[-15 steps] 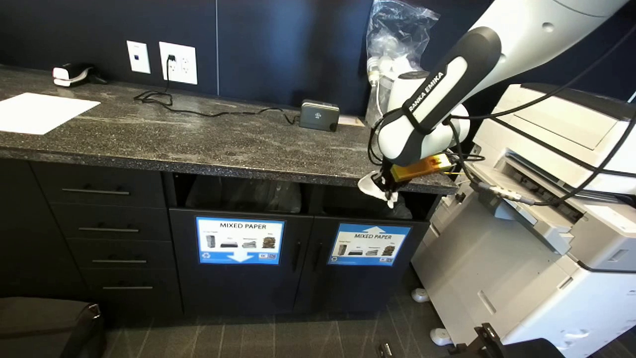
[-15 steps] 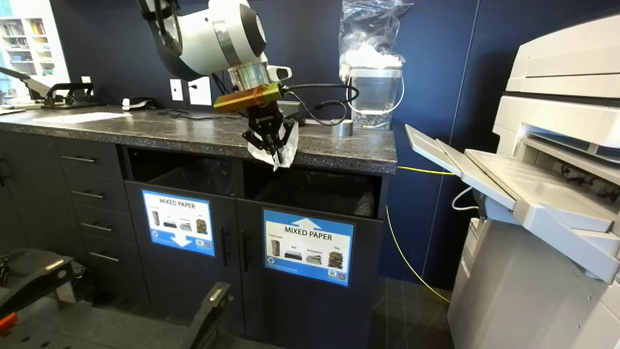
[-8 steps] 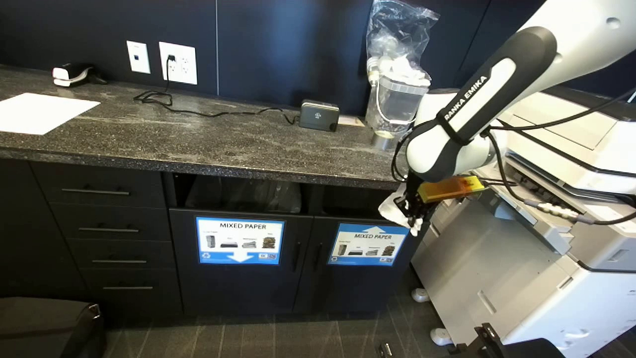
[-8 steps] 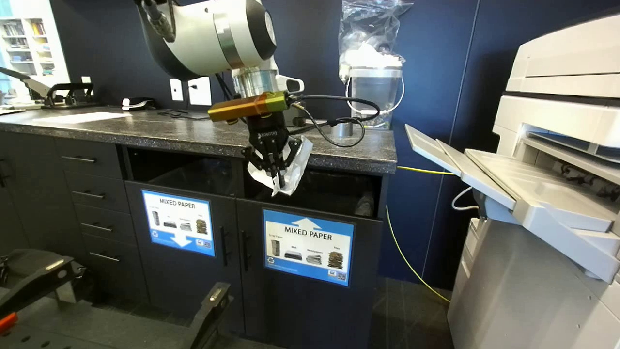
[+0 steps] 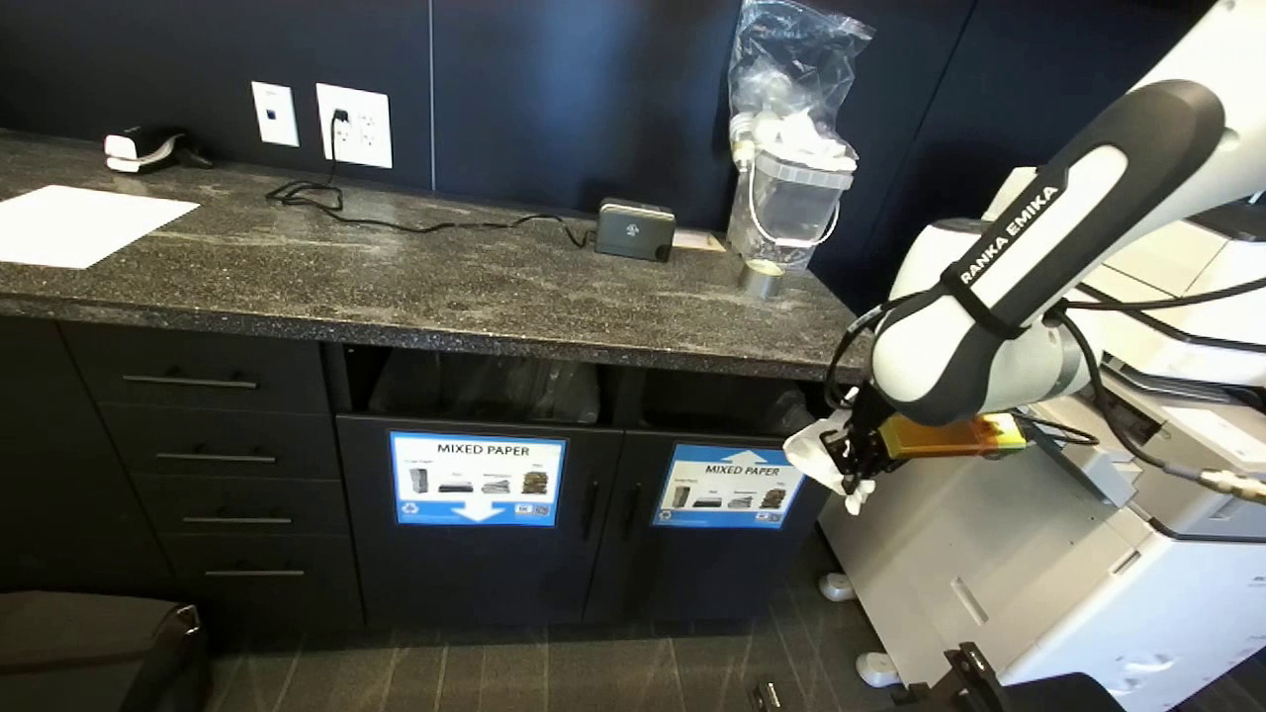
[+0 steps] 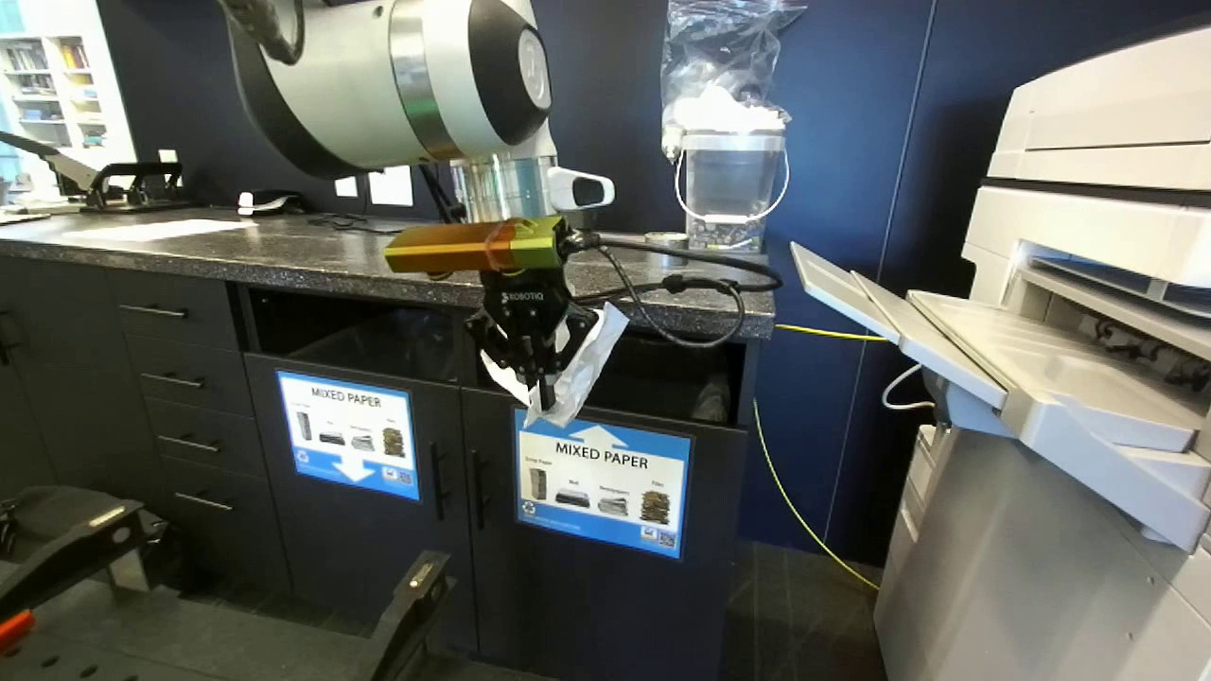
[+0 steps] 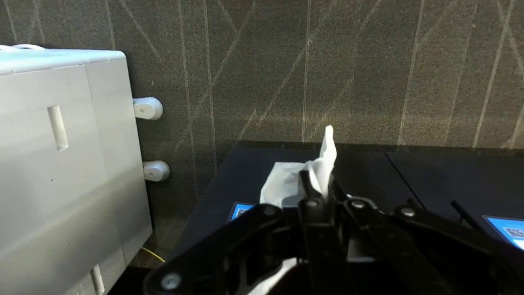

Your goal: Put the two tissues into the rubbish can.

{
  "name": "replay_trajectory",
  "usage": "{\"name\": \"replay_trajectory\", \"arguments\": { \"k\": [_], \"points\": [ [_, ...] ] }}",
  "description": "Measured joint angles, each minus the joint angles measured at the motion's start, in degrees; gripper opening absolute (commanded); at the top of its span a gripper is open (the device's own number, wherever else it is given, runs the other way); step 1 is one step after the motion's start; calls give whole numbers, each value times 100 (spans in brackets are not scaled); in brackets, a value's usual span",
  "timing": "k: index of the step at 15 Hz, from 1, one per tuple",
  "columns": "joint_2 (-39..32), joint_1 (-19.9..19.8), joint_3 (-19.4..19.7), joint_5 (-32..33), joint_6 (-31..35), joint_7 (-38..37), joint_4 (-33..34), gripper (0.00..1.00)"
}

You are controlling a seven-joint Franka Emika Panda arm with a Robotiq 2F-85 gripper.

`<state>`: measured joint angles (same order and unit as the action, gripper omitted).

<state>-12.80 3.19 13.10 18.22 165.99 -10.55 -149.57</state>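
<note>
Black cabinetry [image 6: 587, 605] stands beyond the jaws, and our step, as we judge it, is to carry the load in toward it, beneath the speckled counter [image 5: 445, 282], without brushing either; the pale printer [image 5: 969, 544] lies off to one side of the jaws, so we would do best to travel straight in rather than sideways; the arm [image 5: 1043, 220] hangs over the jaws, its wrist close to upright and its fingers aimed downward, a pose better fitted to a drop from overhead than to a front-facing opening; we would therefore tip the fingers inward as we push; the rubbish can [image 6: 653, 386], which we take to be the slot nearest the jaws because each sign [image 6: 603, 480] reads MIXED PAPER, gapes beyond them, though we cannot tell whether their tips stand above or below its rim; the amber housing [image 6: 473, 248] sits above the jaws and could catch the counter, so we should go in slowly; the gripper [image 6: 539, 388] has its jaws pinched on a white tissue [image 7: 288, 176], whose loose ends trail out on both sides, all outside the slot; we should hold that squeeze until those ends are well past the rim, and only then part the jaws; a second tissue we cannot make out, unless bunched in the same wad.
</note>
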Motion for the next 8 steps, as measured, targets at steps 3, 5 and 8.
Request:
{"name": "replay_trajectory", "arguments": {
  "k": [3,5,8],
  "points": [
    [-3,-20,-28,-227,773,-16,-448,8],
    [-14,-28,-140,-563,1303,-6,-701,8],
    [-116,-288,-740,-1222,2002,30,-860,8]
  ]
}}
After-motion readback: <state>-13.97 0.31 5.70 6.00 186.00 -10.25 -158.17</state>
